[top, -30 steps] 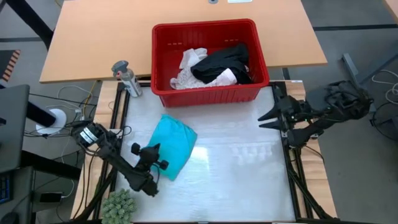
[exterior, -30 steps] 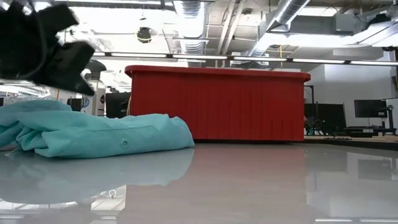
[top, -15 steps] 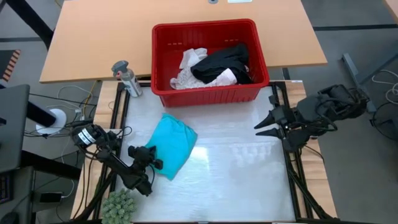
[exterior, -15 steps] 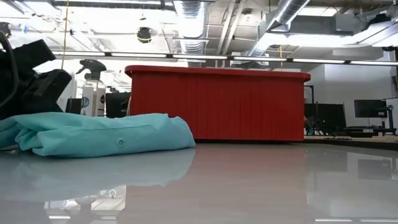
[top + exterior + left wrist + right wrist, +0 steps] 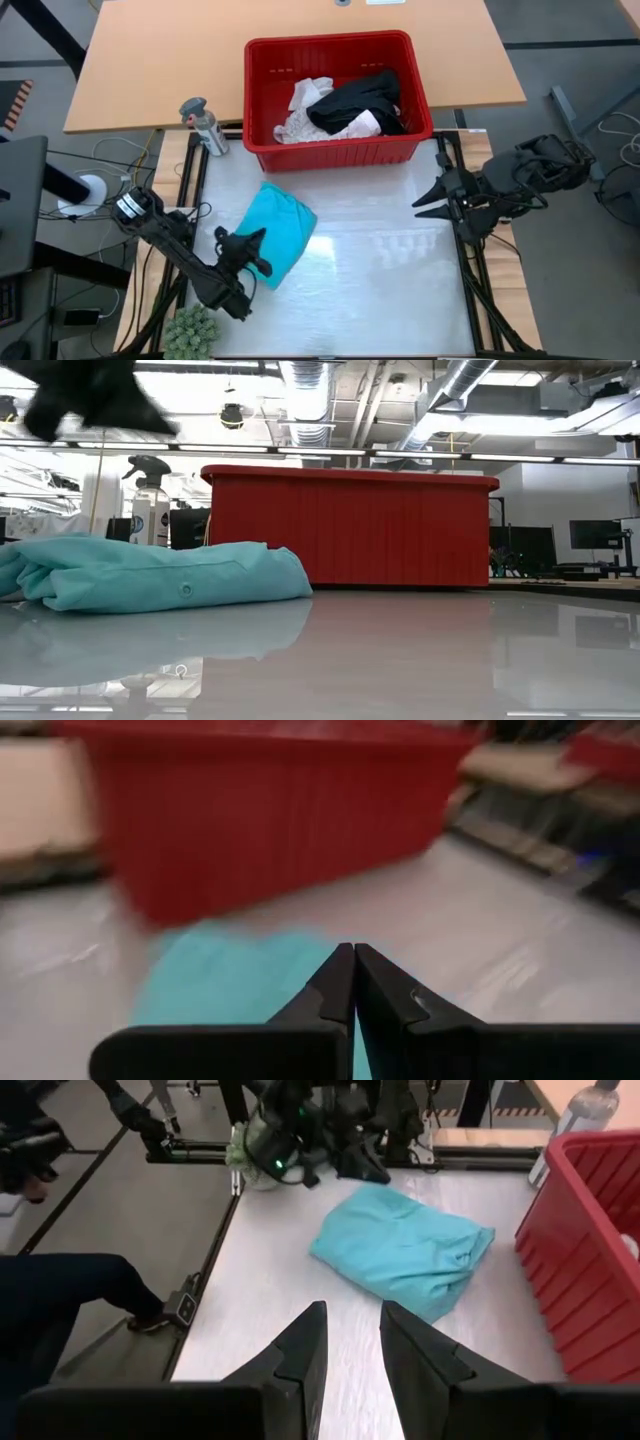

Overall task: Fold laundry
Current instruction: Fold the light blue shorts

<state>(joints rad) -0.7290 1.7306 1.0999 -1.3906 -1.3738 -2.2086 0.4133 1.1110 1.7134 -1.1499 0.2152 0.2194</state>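
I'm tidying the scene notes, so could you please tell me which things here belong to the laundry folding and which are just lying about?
Belong to the job:
- teal garment on the table
- black garment in the basket
- white garments in the basket

Lying about:
- red basket
- spray bottle
- green fuzzy plant

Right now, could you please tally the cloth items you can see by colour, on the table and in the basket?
Teal: 1, the teal garment on the table.
Black: 1, the black garment in the red basket.
White or cream: at least 1, the white cloth bunched beside and under the black one; separate pieces cannot be told.
Total: 3 visible at least.
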